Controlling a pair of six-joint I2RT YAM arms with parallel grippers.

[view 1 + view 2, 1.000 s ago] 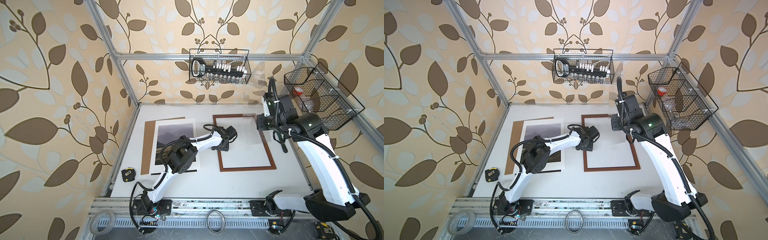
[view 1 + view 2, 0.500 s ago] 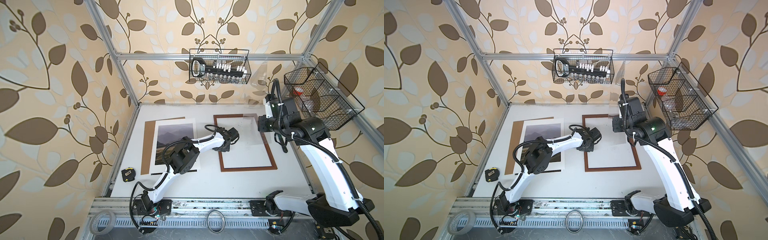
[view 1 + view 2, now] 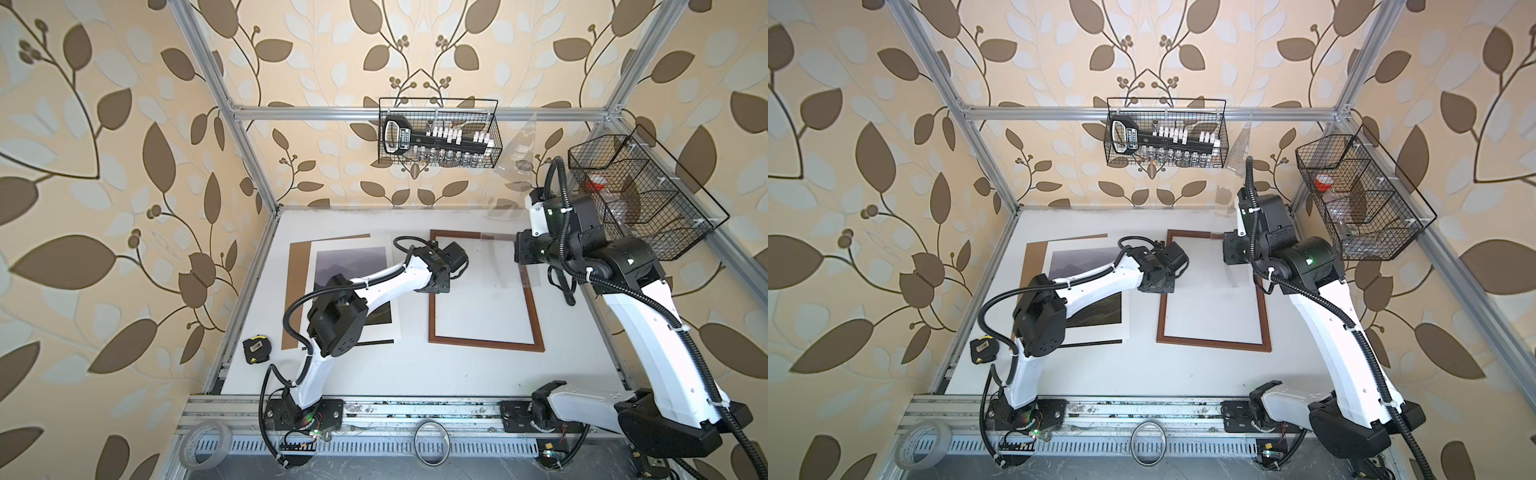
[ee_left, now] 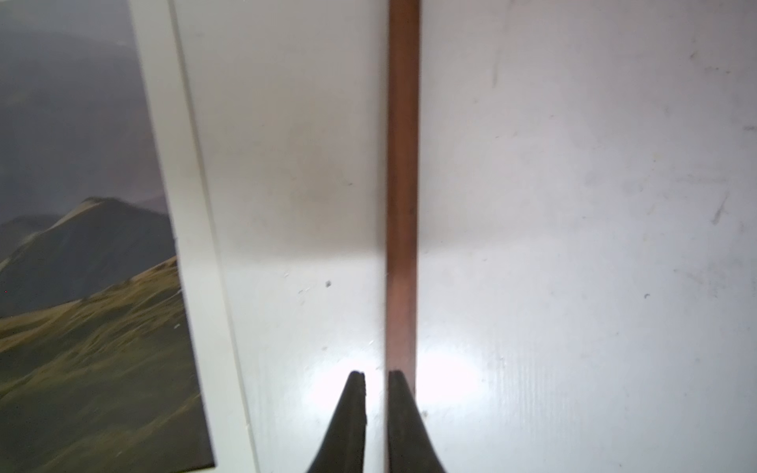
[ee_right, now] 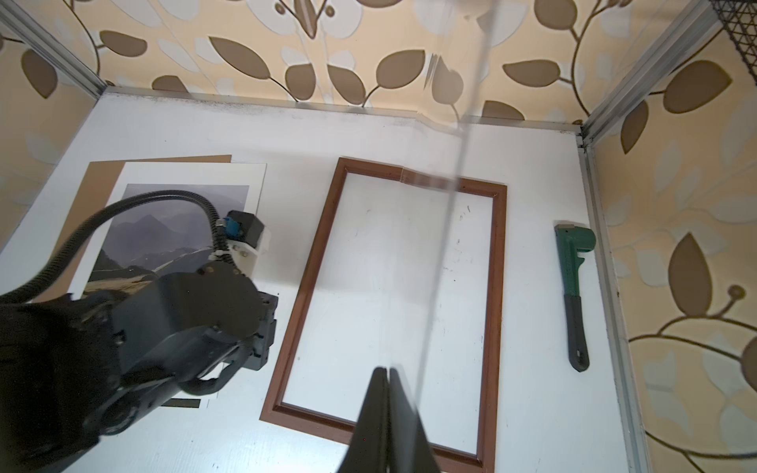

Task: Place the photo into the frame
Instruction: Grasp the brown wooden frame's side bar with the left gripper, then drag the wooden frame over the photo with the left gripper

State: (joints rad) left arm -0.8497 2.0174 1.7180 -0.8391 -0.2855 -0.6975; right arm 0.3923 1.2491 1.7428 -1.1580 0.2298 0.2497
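The photo (image 3: 347,264), a large paper print of misty grey mountains and green-brown hills, lies flat on the left part of the white table (image 3: 415,374); it shows through the window of a white rectangular mat (image 3: 374,330) laid over it; a plain brown backing board (image 3: 297,282) juts out beneath them on the left and far sides; a strip of bare table separates this stack from the frame. The frame (image 3: 484,343), a large rectangle with a thin reddish-brown wooden border, lies flat near the table's middle; white tabletop shows inside it. The left gripper (image 4: 376,374) is low over the frame's left rail; its fingers (image 4: 352,413) are drawn nearly together with a slim gap, one overlapping the rail in the left wrist view; whether they nip the wood cannot be told. The right gripper (image 5: 387,370) is raised above the frame's far right part, pinching the edge of a clear transparent sheet (image 3: 515,162) that stands steeply upward from it. A green pipe wrench (image 5: 571,266) with a black handle lies right of the frame; a black and yellow tape measure (image 3: 257,350) rests by the table's left edge.
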